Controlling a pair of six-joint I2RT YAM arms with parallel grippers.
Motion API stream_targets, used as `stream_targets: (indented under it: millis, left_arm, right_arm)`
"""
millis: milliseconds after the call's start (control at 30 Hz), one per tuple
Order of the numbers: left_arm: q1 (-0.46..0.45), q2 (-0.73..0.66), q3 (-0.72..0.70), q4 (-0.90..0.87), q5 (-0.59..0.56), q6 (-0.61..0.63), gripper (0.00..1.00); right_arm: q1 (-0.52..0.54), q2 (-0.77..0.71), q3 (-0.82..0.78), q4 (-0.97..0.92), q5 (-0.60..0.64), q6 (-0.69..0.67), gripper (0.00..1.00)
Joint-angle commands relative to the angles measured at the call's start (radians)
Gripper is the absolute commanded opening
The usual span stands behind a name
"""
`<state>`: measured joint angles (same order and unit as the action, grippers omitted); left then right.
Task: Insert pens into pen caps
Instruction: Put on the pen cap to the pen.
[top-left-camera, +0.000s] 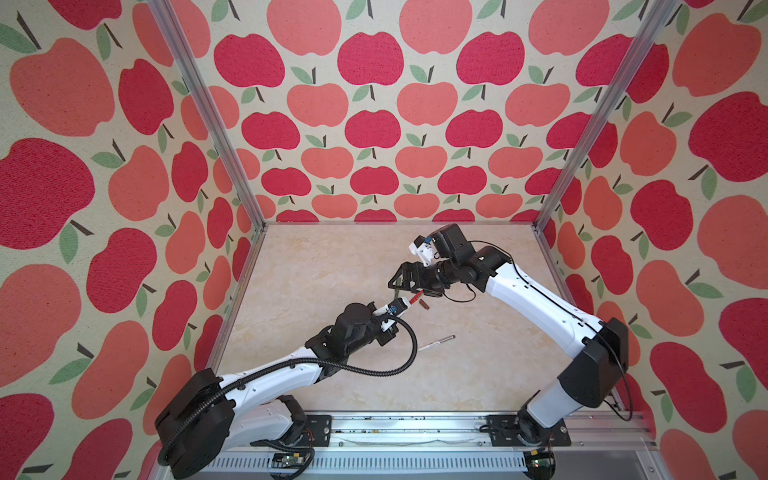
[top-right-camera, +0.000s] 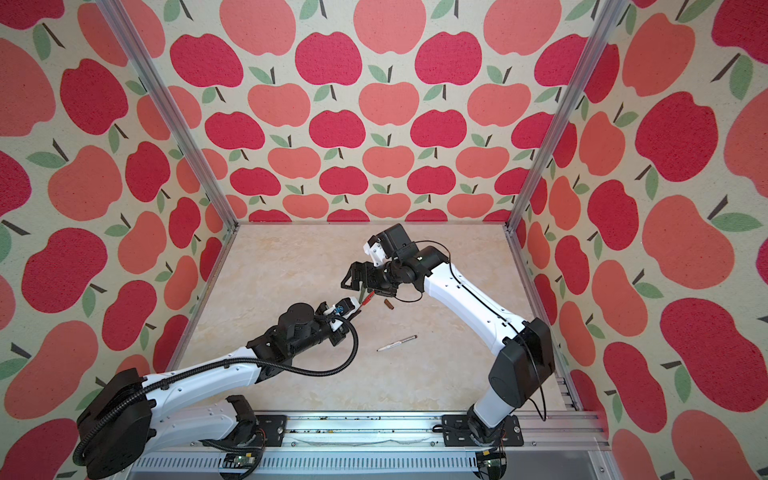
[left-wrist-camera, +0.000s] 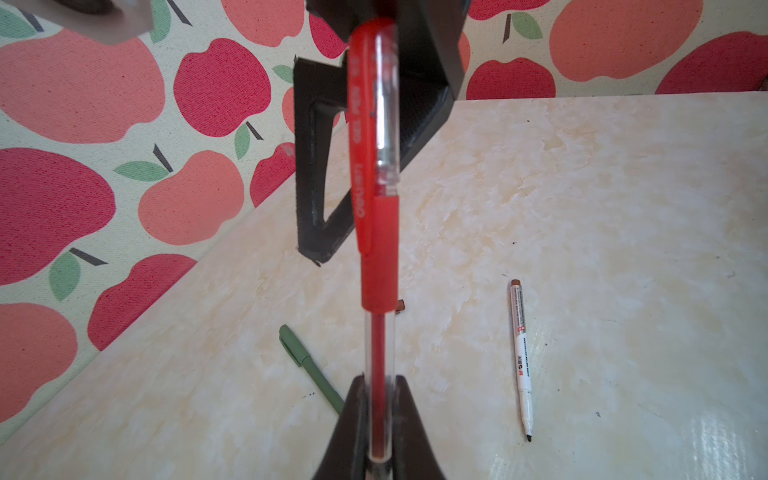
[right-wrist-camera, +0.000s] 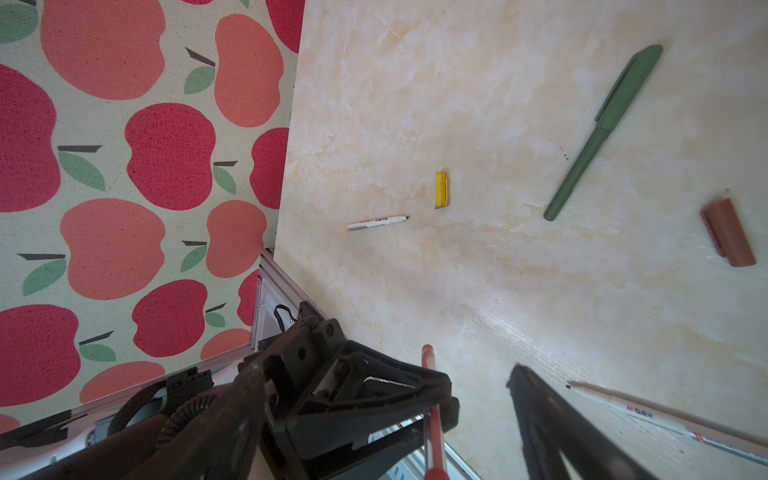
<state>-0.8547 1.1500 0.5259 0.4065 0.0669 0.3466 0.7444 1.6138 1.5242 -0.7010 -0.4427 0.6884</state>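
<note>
Above the table (left-wrist-camera: 623, 208), the right gripper (right-wrist-camera: 482, 388) is hanging wide open and empty beside the red pen (left-wrist-camera: 376, 257). The left gripper (left-wrist-camera: 380, 386) is clamping that pen aloft by its clear barrel. If the red cap (left-wrist-camera: 361, 124) is sitting loose, it may be slipping off when the pen is set down.

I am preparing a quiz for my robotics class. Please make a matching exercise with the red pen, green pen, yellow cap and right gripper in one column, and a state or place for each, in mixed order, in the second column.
Column 1
1. red pen
2. green pen
3. yellow cap
4. right gripper

Column 2
A. open
B. lies on the table with its cap on
C. clamped in the left gripper
D. lies loose near an uncapped white pen

Pairs: 1-C, 2-B, 3-D, 4-A
</note>
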Motion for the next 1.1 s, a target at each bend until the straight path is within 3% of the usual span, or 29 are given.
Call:
stream_targets:
  millis: [0, 1067]
  left_arm:
    - [-0.010, -0.025, -0.018, 0.048, 0.014, 0.033, 0.00]
    - [-0.014, -0.003, -0.015, 0.077, -0.008, 0.058, 0.00]
  right_arm:
    - [-0.010, 0.018, 0.028, -0.011, -0.041, 0.017, 0.94]
    - [-0.040, -0.009, 0.056, -0.059, -0.142, -0.018, 0.93]
